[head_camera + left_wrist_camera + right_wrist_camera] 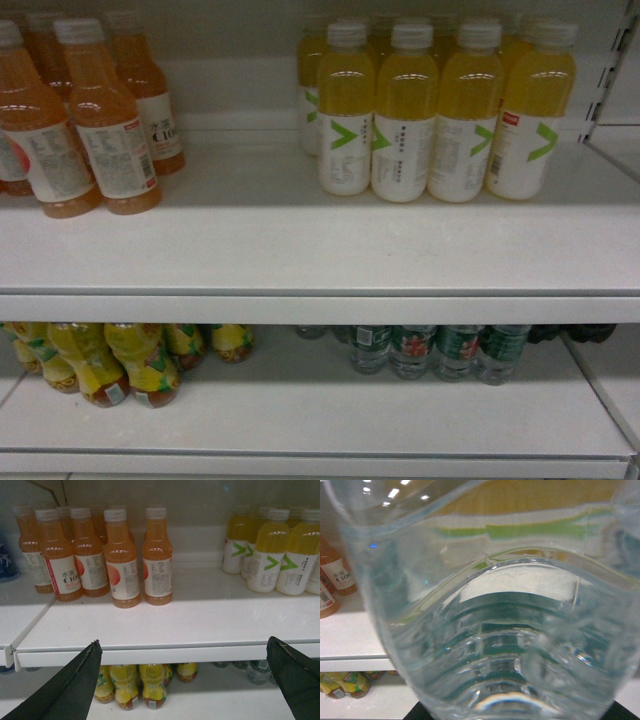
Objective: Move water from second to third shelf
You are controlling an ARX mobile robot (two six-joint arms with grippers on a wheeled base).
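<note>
1. Jaws of the left gripper stand released and wide apart, holding nothing. The front edge of the third shelf runs across just beyond their tips, so this arm seems parked clear of the work.
2. Right jaws are hidden. The water fills that wrist's view, pressed right up to the camera and off any board, so I judge it clasped between them.
3. That bottle hangs level with the upper board's front edge. Orange bottles show past it on the left-hand side and green-marked labels are smeared through its plastic, which suggests it is lifted for setting down.
4. Ahead of the left jaws, between the orange bottles and the yellow bottles, lies a bare white stretch, the likeliest landing spot.
5. Below both jaws, the second carries more green-labelled water and yellow tea bottles.
6. Both boards look smooth, level and glossy. A tall bottle could slide or tip if let go while tilted.
</note>
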